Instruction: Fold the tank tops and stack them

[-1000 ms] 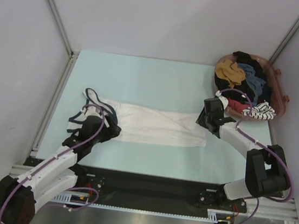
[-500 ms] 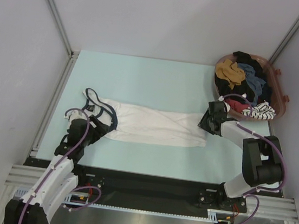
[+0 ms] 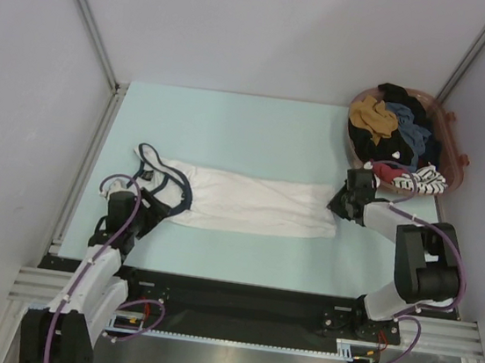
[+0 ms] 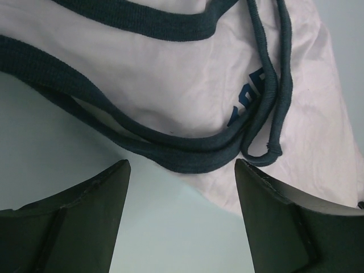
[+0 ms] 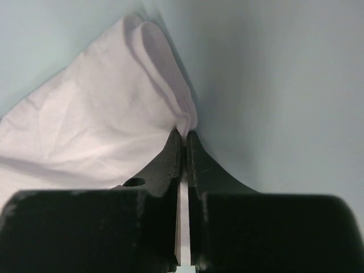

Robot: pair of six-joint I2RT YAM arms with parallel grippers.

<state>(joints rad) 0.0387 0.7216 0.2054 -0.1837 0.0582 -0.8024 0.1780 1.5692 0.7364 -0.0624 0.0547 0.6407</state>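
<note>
The white tank top (image 3: 257,203) with navy trim lies stretched out across the table, straps to the left. My left gripper (image 3: 144,206) hovers open at the strap end. In the left wrist view its fingers (image 4: 102,193) stand wide apart just short of the navy strap loops (image 4: 187,156), holding nothing. My right gripper (image 3: 339,204) is shut on the middle of the top's hem at the right end. In the right wrist view a fold of the white tank top (image 5: 96,125) is pinched at the right gripper's (image 5: 185,132) tips. A slate grey-blue cloth (image 3: 407,120) lies in the basket pile.
A brown basket (image 3: 454,163) at the back right holds a jumble of black, mustard, red and striped clothes, just behind my right gripper. Metal frame posts and grey walls close in the table's left and right sides.
My left arm has shifted a little left and lower at the strap end, still open. My right gripper has come down and closed on the middle of the hem.
</note>
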